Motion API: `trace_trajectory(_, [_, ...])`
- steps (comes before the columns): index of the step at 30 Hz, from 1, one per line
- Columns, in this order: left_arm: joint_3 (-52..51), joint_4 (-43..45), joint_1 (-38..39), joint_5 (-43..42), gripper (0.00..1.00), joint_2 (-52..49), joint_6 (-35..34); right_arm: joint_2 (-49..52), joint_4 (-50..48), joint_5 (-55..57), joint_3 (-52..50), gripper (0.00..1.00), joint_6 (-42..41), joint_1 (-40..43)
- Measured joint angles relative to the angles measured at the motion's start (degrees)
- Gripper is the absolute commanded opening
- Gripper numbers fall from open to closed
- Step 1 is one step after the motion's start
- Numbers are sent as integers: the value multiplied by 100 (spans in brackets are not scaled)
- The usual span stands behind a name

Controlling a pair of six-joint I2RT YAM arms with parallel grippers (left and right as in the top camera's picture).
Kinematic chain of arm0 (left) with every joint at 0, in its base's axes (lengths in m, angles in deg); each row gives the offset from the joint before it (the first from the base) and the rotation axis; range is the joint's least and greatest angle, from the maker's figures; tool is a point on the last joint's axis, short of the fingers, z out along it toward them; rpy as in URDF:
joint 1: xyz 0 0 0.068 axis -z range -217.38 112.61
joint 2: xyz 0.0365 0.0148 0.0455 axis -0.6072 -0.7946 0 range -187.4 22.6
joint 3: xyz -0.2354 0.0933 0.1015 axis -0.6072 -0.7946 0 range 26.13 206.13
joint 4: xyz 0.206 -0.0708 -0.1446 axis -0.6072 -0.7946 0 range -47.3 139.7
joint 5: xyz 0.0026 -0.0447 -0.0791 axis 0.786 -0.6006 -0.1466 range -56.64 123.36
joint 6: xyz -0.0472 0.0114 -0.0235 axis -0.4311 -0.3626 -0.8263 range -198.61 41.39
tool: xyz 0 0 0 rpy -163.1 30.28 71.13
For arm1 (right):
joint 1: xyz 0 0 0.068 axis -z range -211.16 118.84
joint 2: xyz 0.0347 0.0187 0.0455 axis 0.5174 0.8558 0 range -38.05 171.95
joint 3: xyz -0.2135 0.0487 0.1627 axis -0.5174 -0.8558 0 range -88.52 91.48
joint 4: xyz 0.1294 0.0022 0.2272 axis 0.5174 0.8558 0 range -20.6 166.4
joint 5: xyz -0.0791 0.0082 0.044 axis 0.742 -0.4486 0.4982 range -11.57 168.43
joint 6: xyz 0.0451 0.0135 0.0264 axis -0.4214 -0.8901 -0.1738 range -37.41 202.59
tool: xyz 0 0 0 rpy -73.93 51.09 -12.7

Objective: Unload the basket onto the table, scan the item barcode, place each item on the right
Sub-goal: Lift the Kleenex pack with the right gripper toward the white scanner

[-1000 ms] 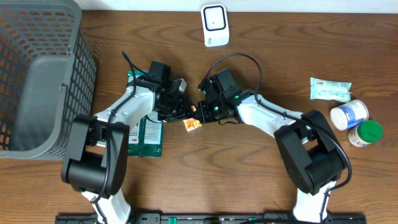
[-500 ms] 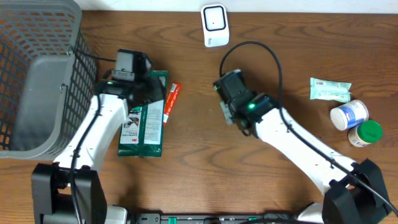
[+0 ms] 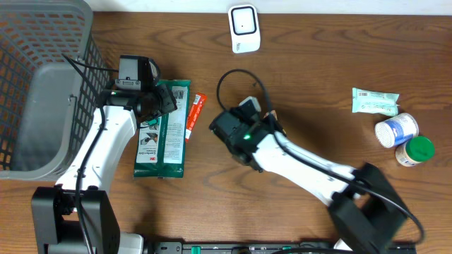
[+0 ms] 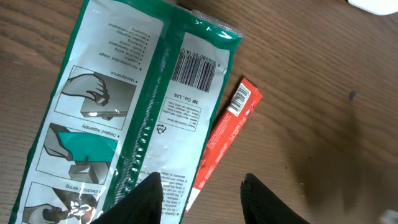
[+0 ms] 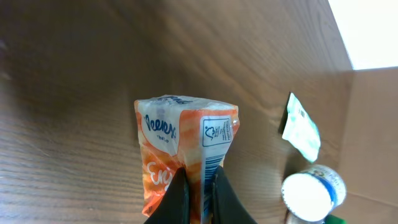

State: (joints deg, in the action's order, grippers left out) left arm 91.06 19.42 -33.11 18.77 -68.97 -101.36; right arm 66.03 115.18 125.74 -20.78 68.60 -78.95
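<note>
Pulled the left gripper (image 4: 202, 198) back from the middle of the counter (image 3: 304, 70) to above the green 3M package (image 3: 164, 134), fingers (image 4: 149, 199) parted wider, baring the red bar (image 3: 195, 116) beside it. Swung the right gripper (image 5: 198, 186) rightward, Kleenex pack (image 5: 180, 143) carried clamped between its fingers.

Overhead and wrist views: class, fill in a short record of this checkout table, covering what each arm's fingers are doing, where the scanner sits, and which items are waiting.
Right fingers: shut on the orange tissue pack
Left fingers: open, empty, over the green packet and the red bar beside it
Scanner: white, at the far edge of the table, nothing at it
Waiting on the right: sachet, white bottle, green-lidded jar
Basket: grey, on the left
</note>
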Motion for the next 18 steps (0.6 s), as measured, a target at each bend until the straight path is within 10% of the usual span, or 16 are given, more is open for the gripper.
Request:
trace_trajectory(6, [0, -66, 0, 0, 43, 0, 0, 699, 116, 310, -2, 9, 2, -63])
trace_trajectory(13, [0, -79, 0, 0, 45, 0, 0, 752, 98, 24, -2, 48, -20, -63])
trace_trajectory(18, [0, -79, 0, -2, 49, 0, -9, 752, 92, -177, -2, 56, -17, -63])
